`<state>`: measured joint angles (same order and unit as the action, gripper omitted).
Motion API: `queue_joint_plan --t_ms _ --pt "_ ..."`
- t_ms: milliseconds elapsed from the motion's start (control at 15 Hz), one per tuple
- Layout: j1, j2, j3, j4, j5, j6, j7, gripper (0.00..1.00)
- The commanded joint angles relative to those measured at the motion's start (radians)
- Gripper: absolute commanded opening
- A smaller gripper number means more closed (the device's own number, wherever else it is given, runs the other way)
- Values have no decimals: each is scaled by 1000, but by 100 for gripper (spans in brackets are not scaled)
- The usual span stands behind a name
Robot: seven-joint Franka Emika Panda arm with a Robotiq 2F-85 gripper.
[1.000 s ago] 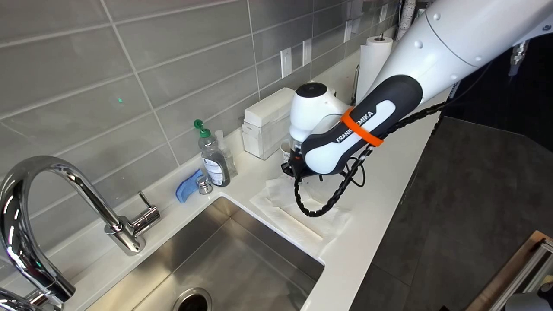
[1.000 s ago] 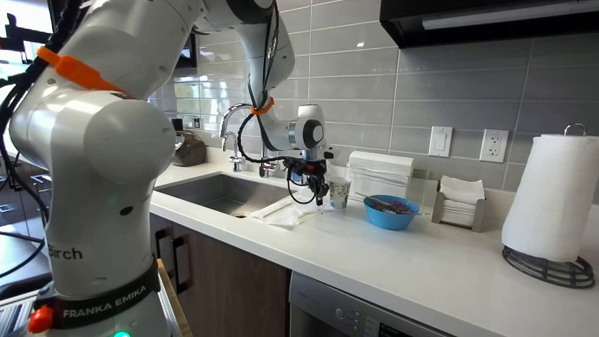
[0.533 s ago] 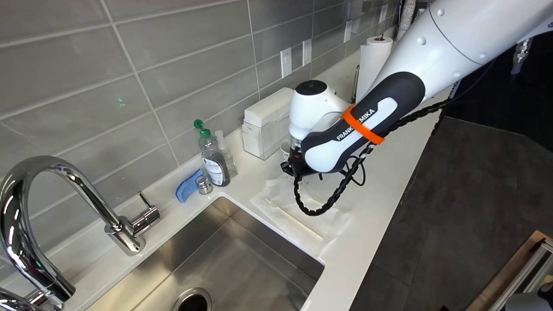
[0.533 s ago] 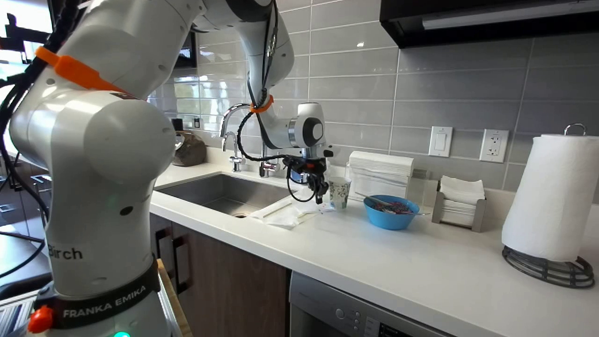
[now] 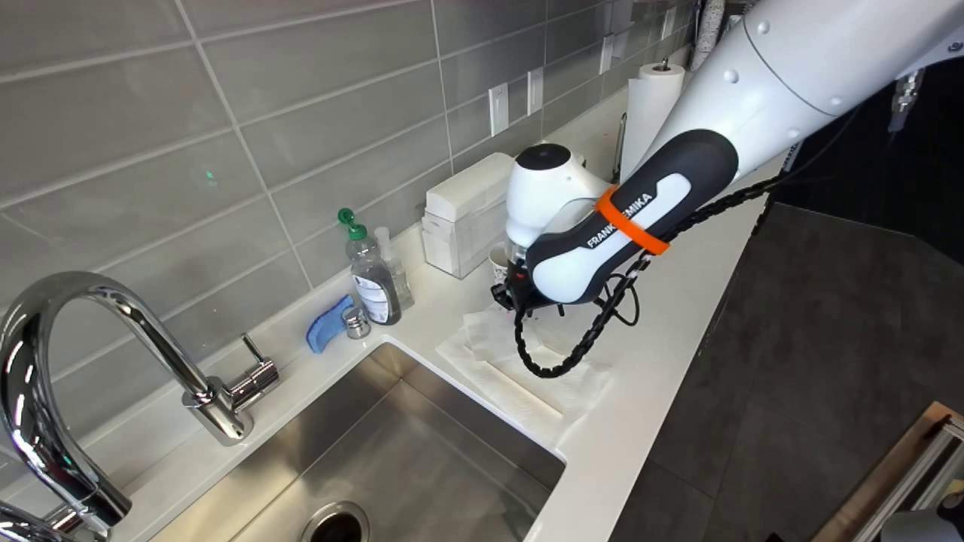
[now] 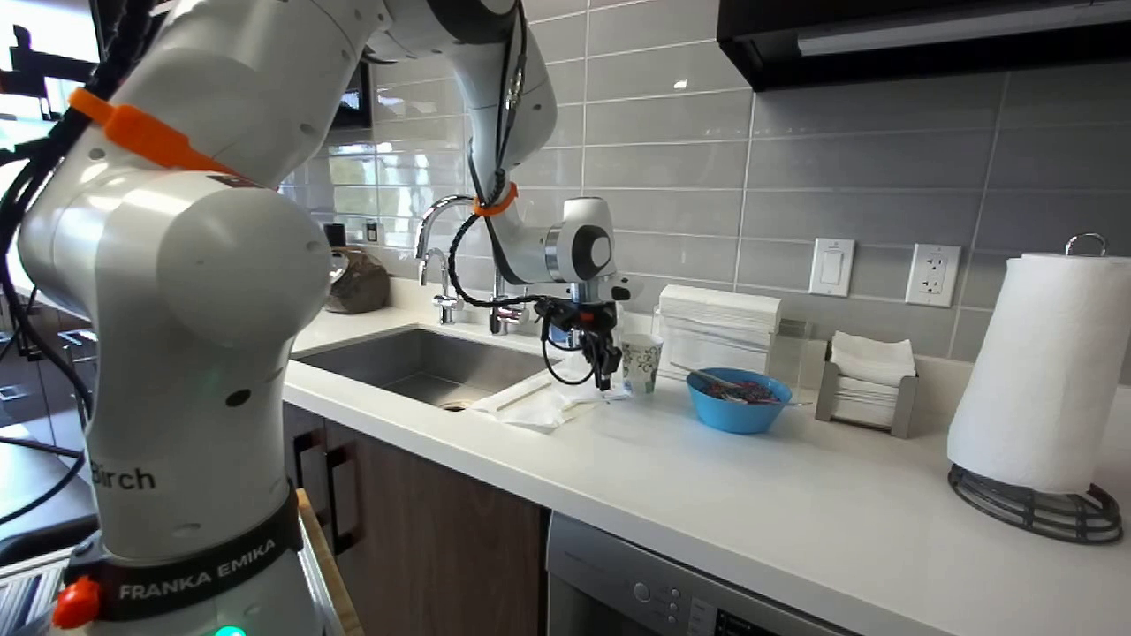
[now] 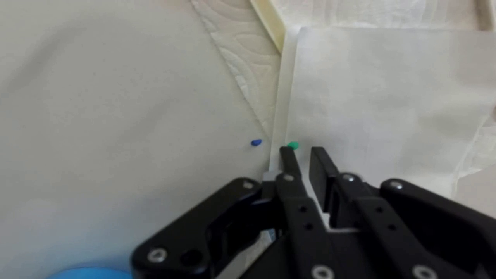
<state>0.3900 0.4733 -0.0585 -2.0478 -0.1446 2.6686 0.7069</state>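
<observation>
Narrowly parted, seemingly empty jaws hang near a green speck [image 7: 293, 145] on the napkin [image 7: 387, 100], likely laid against spills.

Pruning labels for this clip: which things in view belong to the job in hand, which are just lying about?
Likely in the job, by nearness to the end effector:
green bit (contact unclear)
blue bit
white paper sheet
patterned cup, perhaps

Likely just lying about:
green-capped bottle
paper towel roll
napkin holder
</observation>
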Motion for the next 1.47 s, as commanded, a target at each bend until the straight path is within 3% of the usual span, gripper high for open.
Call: queue_joint_plan --t_ms 0,200,733,1400 --pt "-7 12 3 -4 -5 4 -1 15" --pt "-9 20 3 -3 -3 3 -2 12" --pt "-12 31 6 2 3 7 -6 21" --pt "-16 35 12 6 11 8 -11 20"
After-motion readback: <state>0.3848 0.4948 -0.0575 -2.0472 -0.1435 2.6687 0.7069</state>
